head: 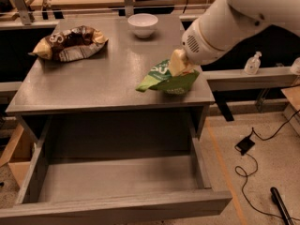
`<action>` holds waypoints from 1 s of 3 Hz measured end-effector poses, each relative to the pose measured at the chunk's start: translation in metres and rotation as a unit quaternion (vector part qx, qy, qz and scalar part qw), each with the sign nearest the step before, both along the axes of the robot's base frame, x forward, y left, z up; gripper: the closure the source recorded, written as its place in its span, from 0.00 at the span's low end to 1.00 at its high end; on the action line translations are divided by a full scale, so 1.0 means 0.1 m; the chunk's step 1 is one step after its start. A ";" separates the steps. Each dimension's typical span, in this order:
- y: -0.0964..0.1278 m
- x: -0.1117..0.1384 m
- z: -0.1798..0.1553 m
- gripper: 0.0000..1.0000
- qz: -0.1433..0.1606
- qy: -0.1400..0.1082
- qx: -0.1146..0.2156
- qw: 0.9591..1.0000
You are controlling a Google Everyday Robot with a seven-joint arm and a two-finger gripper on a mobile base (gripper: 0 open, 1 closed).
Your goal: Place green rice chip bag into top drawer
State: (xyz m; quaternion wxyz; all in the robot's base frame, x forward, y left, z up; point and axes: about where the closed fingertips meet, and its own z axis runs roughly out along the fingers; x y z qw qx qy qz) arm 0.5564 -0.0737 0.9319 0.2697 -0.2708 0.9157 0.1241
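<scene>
The green rice chip bag is crinkled and is held above the front right part of the grey table top. My gripper comes down from the upper right on the white arm, and its pale fingers are shut on the bag's top. The bag looks slightly raised near the table's front edge. The top drawer is pulled wide open below the table, and its plain grey inside holds nothing.
A brown-and-yellow snack bag lies at the table's back left. A white bowl stands at the back centre. A sanitiser bottle stands on a ledge to the right. Cables lie on the floor at right.
</scene>
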 end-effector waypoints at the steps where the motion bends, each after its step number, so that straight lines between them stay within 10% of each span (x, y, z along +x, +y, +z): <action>1: -0.02 -0.59 0.01 1.00 0.026 -0.002 0.009 1.000; 3: 0.07 -1.06 -0.03 1.00 0.073 0.011 0.026 0.997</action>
